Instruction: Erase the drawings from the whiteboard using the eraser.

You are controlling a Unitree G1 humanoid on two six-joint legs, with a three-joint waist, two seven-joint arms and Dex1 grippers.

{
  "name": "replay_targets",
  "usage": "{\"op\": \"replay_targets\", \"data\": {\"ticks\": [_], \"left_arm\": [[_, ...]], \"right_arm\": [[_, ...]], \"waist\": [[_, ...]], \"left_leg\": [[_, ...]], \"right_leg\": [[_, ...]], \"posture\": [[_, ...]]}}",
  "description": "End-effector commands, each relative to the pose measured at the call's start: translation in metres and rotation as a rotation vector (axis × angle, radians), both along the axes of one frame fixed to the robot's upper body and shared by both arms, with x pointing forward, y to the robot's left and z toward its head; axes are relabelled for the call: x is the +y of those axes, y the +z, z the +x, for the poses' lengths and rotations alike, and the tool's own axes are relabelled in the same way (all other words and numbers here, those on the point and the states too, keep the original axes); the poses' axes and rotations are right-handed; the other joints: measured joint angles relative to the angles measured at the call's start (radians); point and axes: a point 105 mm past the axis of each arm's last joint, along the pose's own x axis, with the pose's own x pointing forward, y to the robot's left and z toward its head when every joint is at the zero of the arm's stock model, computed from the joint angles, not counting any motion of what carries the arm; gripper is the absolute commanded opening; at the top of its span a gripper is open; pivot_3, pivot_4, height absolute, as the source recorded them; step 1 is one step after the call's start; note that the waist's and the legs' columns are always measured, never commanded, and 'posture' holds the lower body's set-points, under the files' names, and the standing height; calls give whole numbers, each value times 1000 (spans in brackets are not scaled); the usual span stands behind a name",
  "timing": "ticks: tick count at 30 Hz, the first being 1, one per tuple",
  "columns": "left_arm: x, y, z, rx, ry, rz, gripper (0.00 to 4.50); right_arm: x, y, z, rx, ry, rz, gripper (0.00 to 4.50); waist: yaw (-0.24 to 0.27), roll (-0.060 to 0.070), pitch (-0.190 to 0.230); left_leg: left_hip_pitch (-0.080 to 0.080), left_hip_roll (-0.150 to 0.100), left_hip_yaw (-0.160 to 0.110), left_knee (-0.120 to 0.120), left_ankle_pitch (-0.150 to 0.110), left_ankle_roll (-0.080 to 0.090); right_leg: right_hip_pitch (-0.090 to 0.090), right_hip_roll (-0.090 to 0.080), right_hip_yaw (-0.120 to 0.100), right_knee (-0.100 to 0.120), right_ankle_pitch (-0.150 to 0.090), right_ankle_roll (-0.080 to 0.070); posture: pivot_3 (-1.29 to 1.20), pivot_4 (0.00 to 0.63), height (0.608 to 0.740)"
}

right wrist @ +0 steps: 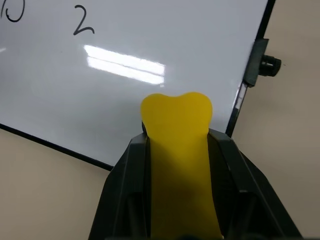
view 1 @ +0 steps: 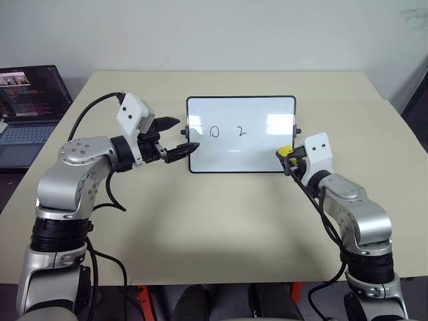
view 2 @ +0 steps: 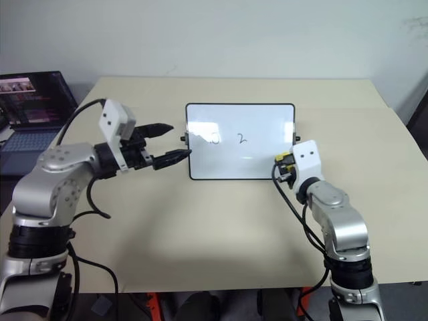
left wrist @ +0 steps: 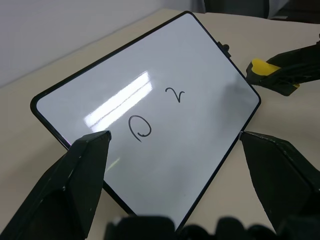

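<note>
The whiteboard (view 1: 241, 134) stands tilted at the middle of the table, black-framed with a knob (right wrist: 270, 64) on its side. Two drawings remain on it, a "0" (view 1: 214, 132) and a "2" (view 1: 242, 132); the board's right part is blank. My right gripper (view 1: 289, 158) is shut on the yellow eraser (right wrist: 177, 145), just off the board's lower right corner, the eraser's tip over the board's lower edge. My left gripper (view 1: 179, 137) is open at the board's left edge, one finger (left wrist: 82, 172) on each side of that edge without clear contact.
An open laptop (view 1: 30, 110) sits off the table's far left. The beige table (view 1: 221, 221) has free room in front of the board and at the far right. A wall runs behind the table.
</note>
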Motion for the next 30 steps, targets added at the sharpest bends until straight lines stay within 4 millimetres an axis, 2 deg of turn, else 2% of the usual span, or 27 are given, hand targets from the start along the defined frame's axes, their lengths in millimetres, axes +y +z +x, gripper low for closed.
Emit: {"op": "replay_targets", "data": {"ticks": [1, 7, 14, 20, 26, 30], "left_arm": [[-3, 16, -2, -70, -15, 6, 4500], [-3, 17, 0, -69, -20, 14, 4500], [-3, 18, 0, -66, -27, 16, 4500], [0, 15, 1, -60, -17, 20, 4500], [4, 13, 1, -60, -9, 42, 4500], [4, 12, -2, -60, -7, 42, 4500]], "right_arm": [[0, 17, -1, -63, -4, 10, 1204], [2, 16, -1, -61, -3, 2, 1204], [8, 25, 5, -92, 3, 16, 1204], [42, 53, 29, -195, 62, 46, 1204], [74, 68, 47, -264, 133, 62, 1204], [95, 75, 58, -307, 178, 61, 1204]], "waist": [[0, 0, 0], [0, 0, 0], [0, 0, 0], [-7, 0, 0], [-6, 0, 0], [-9, 0, 0]], "left_leg": [[0, 0, 0, 0, 0, 0], [0, 0, 0, 0, 0, 0], [0, 0, 0, 0, 0, 0], [0, 0, 0, 0, 0, 0], [-1, 0, 1, 0, 0, 0], [-10, 0, 1, 2, 2, -4]], "right_leg": [[0, 0, 0, 0, 0, 0], [0, 0, 0, -1, 0, 0], [0, 0, 0, 0, 0, 0], [0, 0, 1, 1, 0, 0], [-2, 0, 1, 0, 0, 0], [-11, 0, 0, 2, 1, 0]], "posture": [[0, 150, 740], [0, 150, 740], [0, 150, 740], [0, 150, 740], [0, 150, 740], [0, 150, 740]]}}
